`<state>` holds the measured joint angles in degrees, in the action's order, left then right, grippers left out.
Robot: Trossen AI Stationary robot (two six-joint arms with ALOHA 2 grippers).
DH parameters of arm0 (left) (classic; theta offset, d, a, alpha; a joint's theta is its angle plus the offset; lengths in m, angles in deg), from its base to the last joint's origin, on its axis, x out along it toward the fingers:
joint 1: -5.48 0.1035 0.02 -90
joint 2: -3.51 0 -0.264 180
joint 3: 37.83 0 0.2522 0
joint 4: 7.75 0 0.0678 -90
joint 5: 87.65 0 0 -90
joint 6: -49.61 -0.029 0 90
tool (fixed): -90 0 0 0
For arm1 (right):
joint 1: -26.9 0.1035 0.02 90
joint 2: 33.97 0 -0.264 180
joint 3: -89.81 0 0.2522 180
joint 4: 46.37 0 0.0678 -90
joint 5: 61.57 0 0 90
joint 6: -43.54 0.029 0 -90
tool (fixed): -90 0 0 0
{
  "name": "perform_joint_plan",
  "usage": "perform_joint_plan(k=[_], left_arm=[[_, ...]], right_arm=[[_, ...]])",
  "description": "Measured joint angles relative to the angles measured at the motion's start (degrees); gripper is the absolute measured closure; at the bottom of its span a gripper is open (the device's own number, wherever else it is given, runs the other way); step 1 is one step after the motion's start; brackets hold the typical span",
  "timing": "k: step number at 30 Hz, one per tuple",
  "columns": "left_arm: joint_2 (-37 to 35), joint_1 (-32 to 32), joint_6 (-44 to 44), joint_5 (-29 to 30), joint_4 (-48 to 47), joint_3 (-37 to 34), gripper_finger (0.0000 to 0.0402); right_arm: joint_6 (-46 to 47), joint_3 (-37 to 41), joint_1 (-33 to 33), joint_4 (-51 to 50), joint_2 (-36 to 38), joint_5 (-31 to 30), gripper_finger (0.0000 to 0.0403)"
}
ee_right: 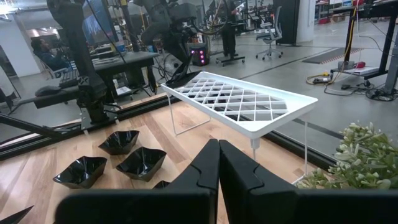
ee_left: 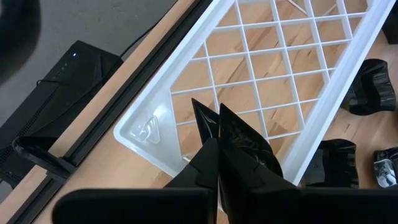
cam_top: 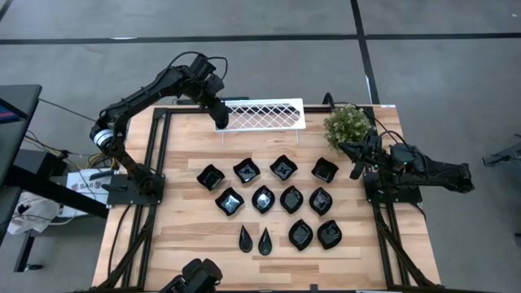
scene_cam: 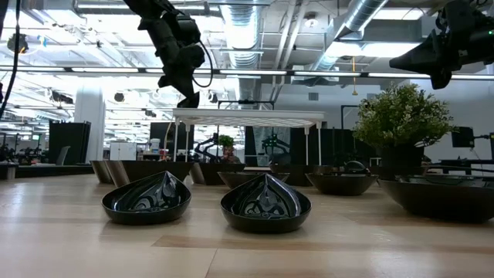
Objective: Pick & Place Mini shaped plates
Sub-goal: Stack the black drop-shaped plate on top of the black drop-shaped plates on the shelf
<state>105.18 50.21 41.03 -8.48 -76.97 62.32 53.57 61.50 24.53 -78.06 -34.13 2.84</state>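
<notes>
Several glossy black mini plates [cam_top: 263, 198] rest in three rows on the wooden table; two teardrop ones [scene_cam: 147, 197] are nearest the low camera. My left gripper [cam_top: 221, 122] hangs shut just above the left end of the white lattice rack [cam_top: 264, 114], with a small gap under its tips [scene_cam: 187, 100]; I see a plate between its fingers [ee_left: 210, 107]. My right gripper [cam_top: 355, 171] waits shut near the table's right edge, raised above the plates, beside the green plant [cam_top: 348, 124]. No plate shows on the rack [ee_right: 242, 99].
The rack stands on thin legs along the far edge, and the plant [scene_cam: 401, 116] stands at its right end. Black frame rails [cam_top: 159, 163] run down both sides of the table. Bare wood lies between rack and plates and left of the rows.
</notes>
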Motion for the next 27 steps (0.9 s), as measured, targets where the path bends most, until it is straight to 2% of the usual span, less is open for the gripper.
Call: perform_joint_plan(k=[4, 11, 15, 22, 27], left_arm=[[0.0, 0.0, -0.2, 0.0, 0.2, 0.0, 0.0387], [0.0, 0.0, -1.6, 0.1, 0.4, 0.0, 0.0342], [0.0, 0.0, -1.7, 2.8, 0.4, 0.0, 0.0324], [-1.0, -0.3, -1.3, 3.9, 0.4, 0.0, 0.0318], [-4.4, -2.8, 2.4, 3.6, -0.9, 0.0, 0.0320]], right_arm=[[0.0, 0.0, 0.0, 0.0, 0.0, 0.0, 0.0401], [0.0, 0.0, 0.0, 0.0, 0.0, 0.0, 0.0401], [0.1, 0.0, 0.0, 0.0, 0.0, 0.0, 0.0401], [0.1, 0.0, 0.0, 0.0, 0.0, 0.0, 0.0401], [0.1, 0.0, 0.0, 0.0, 0.0, 0.0, 0.0401]])
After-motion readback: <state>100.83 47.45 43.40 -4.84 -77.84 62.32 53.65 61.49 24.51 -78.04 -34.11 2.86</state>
